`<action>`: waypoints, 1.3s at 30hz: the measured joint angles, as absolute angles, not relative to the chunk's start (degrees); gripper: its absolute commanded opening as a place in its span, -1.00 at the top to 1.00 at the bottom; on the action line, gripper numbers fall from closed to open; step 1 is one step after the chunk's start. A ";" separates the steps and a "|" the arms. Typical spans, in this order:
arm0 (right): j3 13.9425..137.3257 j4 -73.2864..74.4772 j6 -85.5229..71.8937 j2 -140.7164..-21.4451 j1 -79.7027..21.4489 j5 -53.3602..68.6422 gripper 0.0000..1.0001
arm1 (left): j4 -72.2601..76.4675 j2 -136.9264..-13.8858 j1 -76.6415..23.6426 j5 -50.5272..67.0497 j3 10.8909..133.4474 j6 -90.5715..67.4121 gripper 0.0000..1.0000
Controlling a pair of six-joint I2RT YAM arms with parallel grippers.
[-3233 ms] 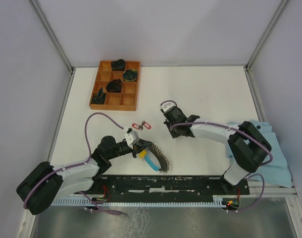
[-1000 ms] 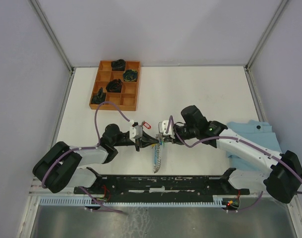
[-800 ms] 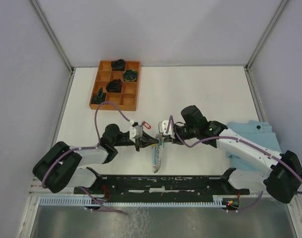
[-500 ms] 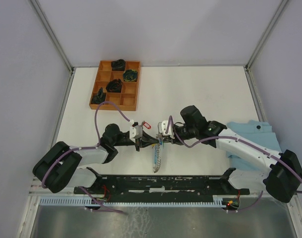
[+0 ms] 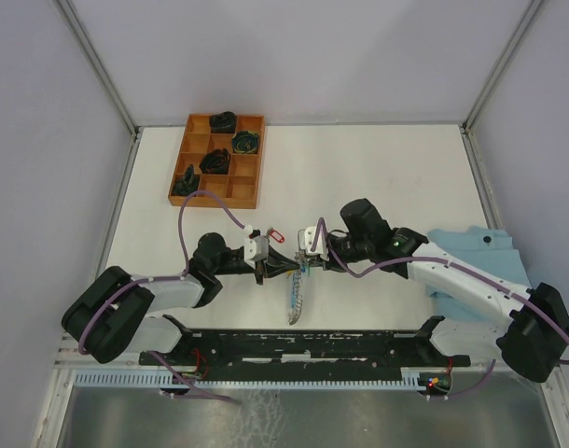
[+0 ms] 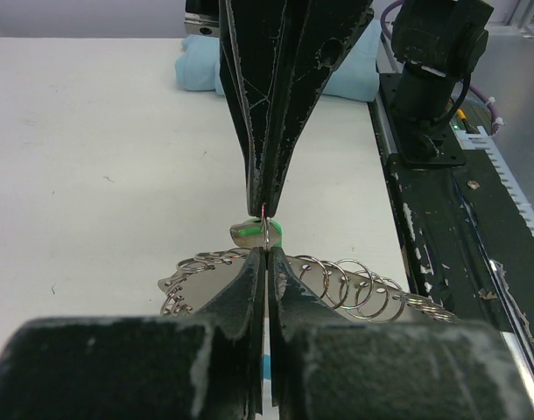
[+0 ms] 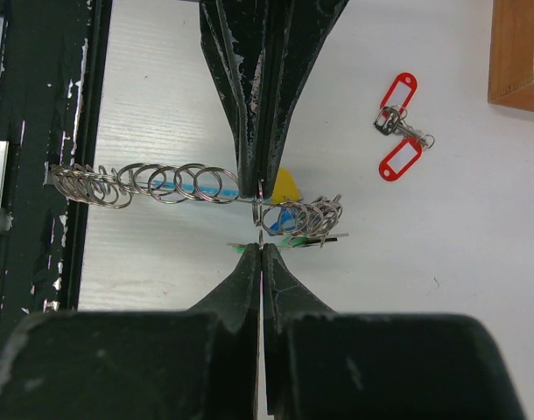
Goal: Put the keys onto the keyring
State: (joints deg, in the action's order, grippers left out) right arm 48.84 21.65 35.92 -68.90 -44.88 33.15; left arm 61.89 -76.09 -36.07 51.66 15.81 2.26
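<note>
The keyring (image 5: 294,297), a chain of silver rings with a light-blue section, hangs from my left gripper (image 5: 290,266) and trails toward the near edge. That gripper (image 6: 265,254) is shut on one of its rings (image 6: 354,284). My right gripper (image 5: 308,262) meets it tip to tip. It (image 7: 261,247) is shut on the thin ring of a key with a green tag (image 7: 289,238). A yellow tag (image 7: 286,185) lies behind the rings (image 7: 144,184). Two red-tagged keys (image 7: 396,131) lie on the table beyond the left gripper (image 5: 271,235).
A wooden compartment tray (image 5: 217,159) with dark bundles stands at the back left. A light-blue cloth (image 5: 480,252) lies at the right under the right arm. The black base rail (image 5: 312,345) runs along the near edge.
Since the oldest frame both grippers have come together at the table's middle, the left bringing the keyring along. Over the last second nothing has visibly moved.
</note>
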 measured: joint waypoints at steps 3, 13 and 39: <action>48.84 21.61 35.92 -68.84 -44.88 33.12 0.99 | 61.89 -76.09 -36.07 51.66 15.81 2.26 0.95; 48.84 21.47 35.92 -68.84 -44.88 34.13 0.99 | 61.82 -76.09 -36.05 51.90 15.92 2.26 0.95; 48.27 19.11 34.09 -68.42 -45.08 35.59 0.99 | 61.80 -76.14 -36.05 53.06 16.34 2.26 0.95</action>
